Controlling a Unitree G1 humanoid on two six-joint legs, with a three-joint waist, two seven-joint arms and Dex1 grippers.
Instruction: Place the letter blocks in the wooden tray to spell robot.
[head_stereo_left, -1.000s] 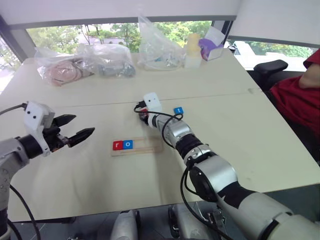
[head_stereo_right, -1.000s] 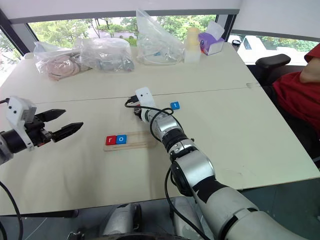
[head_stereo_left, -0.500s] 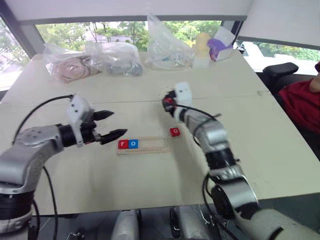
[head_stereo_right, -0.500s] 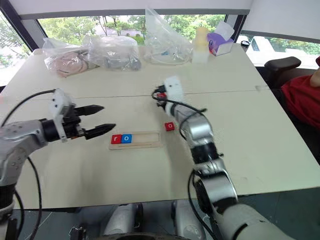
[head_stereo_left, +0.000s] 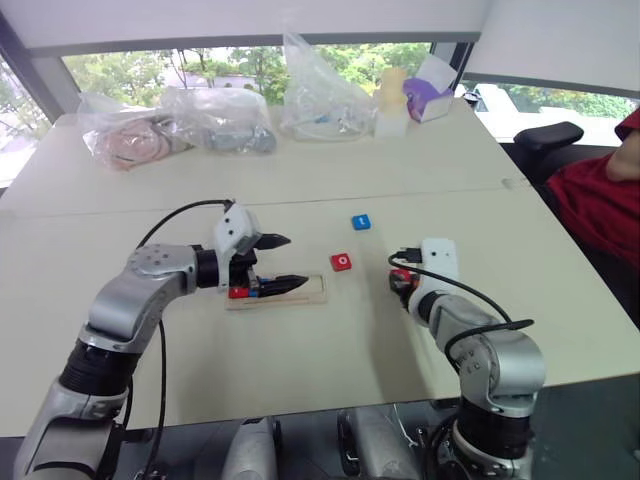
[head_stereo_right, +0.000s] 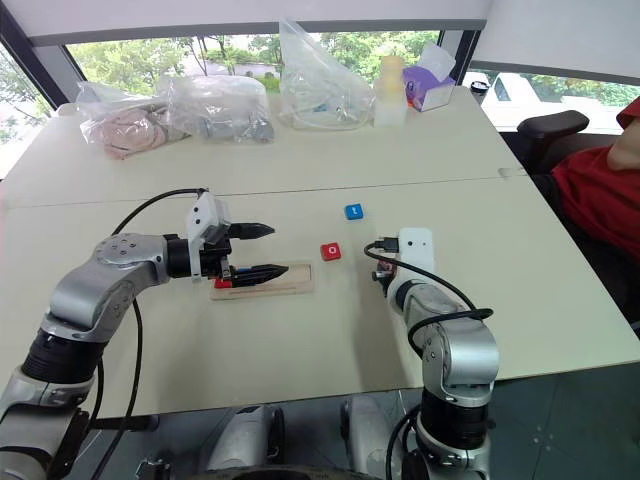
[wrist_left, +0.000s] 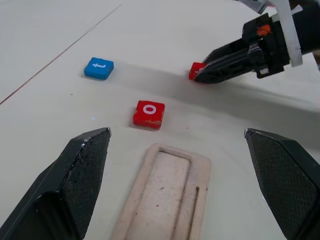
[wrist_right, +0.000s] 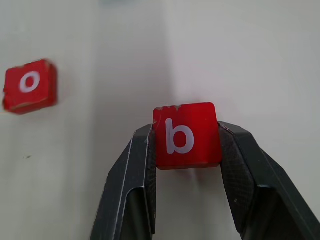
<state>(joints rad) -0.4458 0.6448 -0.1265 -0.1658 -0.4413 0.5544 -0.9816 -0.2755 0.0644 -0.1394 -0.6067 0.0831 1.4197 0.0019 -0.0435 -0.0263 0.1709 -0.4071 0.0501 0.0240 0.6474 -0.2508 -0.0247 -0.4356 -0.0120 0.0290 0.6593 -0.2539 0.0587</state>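
The right gripper (wrist_right: 185, 150) is clamped on the red b block (wrist_right: 186, 135), one finger on each side edge of the tile, holding it just above the desk (head_stereo_left: 300, 360) at the right of the scene. The tray (head_stereo_left: 310, 292) lies well to its left, with its long axis running left to right. The tray's right part is bare wood, as the left wrist view shows; its left part is hidden under the left gripper, where a bit of red and blue shows.

The b looks due for the third slot, so the block has to travel leftward across the desk, past the red o block (head_stereo_left: 341, 262), which lies flat between the right gripper and the tray's right end. The blue t block (head_stereo_left: 361, 222) sits farther away, to the right of the o and apart from it.

The left gripper (head_stereo_left: 280, 262) hangs directly over the tray's left half, pointing right, with its fingers spread wide and nothing between them. It is by far the nearer arm to the tray, and it stands in the way of the slot the b needs. My guess is that the right arm will set the b down on the desk, right of the o, while the left gripper stays over the tray.
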